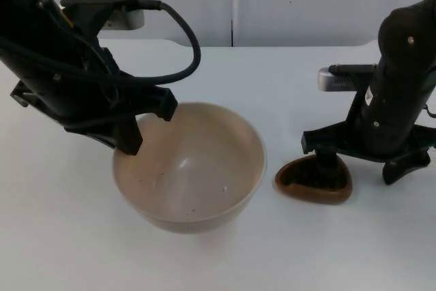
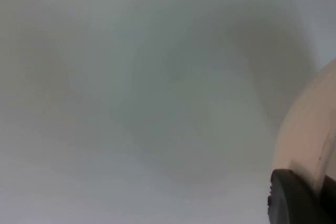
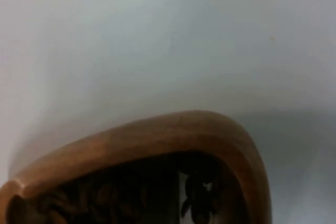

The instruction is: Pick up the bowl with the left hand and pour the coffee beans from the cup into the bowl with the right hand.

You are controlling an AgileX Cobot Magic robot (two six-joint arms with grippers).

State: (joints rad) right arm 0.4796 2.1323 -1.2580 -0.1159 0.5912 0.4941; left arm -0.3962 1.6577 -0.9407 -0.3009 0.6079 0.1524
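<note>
- Bowl (image 1: 191, 168), cream, is nearest the camera in the top view, held upright above the white bench (image 1: 68, 250), a few specks inside.
- Left hand (image 1: 139, 131) is at the bowl's upper-left rim; one finger reaches down over the rim, pinching the bowl wall.
- Left wrist view: bowl's outer wall (image 2: 310, 129) right beside a black fingertip (image 2: 294, 200), bench behind.
- Cup (image 1: 315, 180), brown wood, rounded-triangle shape, stands on the bench just right of the bowl, not touching it.
- Right hand (image 1: 327, 158) is down on the cup, one finger inside it; cannot tell if it grips.
- Right wrist view: cup rim (image 3: 157, 135) with dark coffee beans (image 3: 197, 195) inside.
- Grey wall (image 1: 306, 5) behind the bench.
</note>
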